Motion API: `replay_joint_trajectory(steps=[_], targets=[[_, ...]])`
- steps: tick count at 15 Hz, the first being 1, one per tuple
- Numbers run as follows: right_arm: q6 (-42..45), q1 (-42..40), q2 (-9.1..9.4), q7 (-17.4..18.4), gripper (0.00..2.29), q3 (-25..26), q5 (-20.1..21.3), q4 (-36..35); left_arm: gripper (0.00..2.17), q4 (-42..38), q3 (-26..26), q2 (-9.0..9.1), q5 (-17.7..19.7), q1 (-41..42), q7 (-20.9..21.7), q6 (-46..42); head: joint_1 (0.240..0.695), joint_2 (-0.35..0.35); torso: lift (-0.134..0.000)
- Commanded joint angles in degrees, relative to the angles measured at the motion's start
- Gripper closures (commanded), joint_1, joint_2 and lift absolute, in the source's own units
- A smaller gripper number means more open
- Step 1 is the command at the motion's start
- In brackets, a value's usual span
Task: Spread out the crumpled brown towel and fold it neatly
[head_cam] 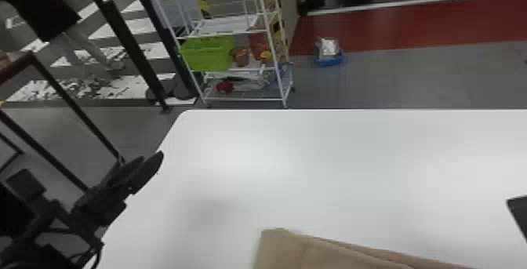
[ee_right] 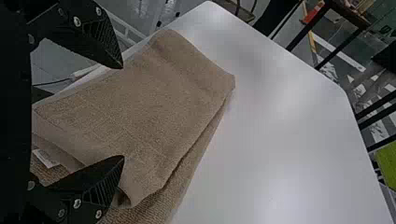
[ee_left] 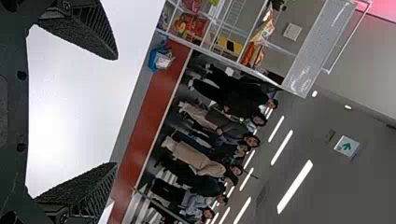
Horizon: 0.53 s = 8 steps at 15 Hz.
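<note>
1. The towel (ee_right: 149, 102) lies on the white table (head_cam: 313, 162), folded in layers. In the head view it is at the bottom edge, and the frame cuts it.

2. The right wrist view gives more of it: the upper layer lies over a lower one, their edges do not match, and a white label (ee_right: 45, 158) shows at one side.

3. The right gripper's fingers are outside the head view. The right wrist view shows the fingers of the right gripper (ee_right: 123, 112) wide apart, with the towel in view between them; I cannot tell if a fingertip touches it.

4. The left gripper (head_cam: 152, 160) is at the table's left side in the head view, well apart from the towel. In the left wrist view its fingers are apart also.

5. Behind the table, the white rack (head_cam: 280, 74) holds a green box (head_cam: 208, 54); what is inside I cannot tell. The left wrist view shows packets (ee_left: 257, 44) on the rack.

6. On the floor, a blue container (head_cam: 329, 61) has something pale in it, perhaps a packet.
</note>
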State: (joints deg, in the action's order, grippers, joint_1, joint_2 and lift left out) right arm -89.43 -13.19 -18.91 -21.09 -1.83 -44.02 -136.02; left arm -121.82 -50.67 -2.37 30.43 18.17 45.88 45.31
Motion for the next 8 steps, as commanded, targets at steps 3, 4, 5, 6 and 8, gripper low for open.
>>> replay_joint_trajectory(steps=[3, 4, 5, 6, 8], targets=[[-0.65, -3.86, -2.62, 0.18, 0.22, 4.03, -3.79, -3.29, 0.08, -0.08, 0.05, -0.01, -0.63, -0.59, -0.09, 0.0, 0.695, 0.35, -0.122], [-0.65, -4.92, -2.98, 0.18, 0.22, 4.64, -3.7, -3.82, 0.08, 0.01, 0.05, -0.01, -0.9, -0.94, -0.09, 0.0, 0.695, 0.35, -0.122], [-0.65, -5.27, -3.33, 0.44, 0.22, 4.56, -3.7, -3.73, 0.08, 0.1, 0.4, -0.01, -1.25, -1.12, -0.18, 0.0, 0.695, 0.35, -0.122], [-0.65, -5.44, -3.33, 0.62, 0.22, 3.85, -2.56, -3.11, 0.08, 0.1, 1.01, -0.01, -1.6, -1.29, -0.18, 0.0, 0.695, 0.35, -0.122], [-0.65, -5.27, -3.41, 0.88, 0.22, 3.06, -1.33, -1.88, 0.08, 0.1, 1.45, -0.01, -1.86, -1.29, -0.18, 0.0, 0.695, 0.35, -0.122]])
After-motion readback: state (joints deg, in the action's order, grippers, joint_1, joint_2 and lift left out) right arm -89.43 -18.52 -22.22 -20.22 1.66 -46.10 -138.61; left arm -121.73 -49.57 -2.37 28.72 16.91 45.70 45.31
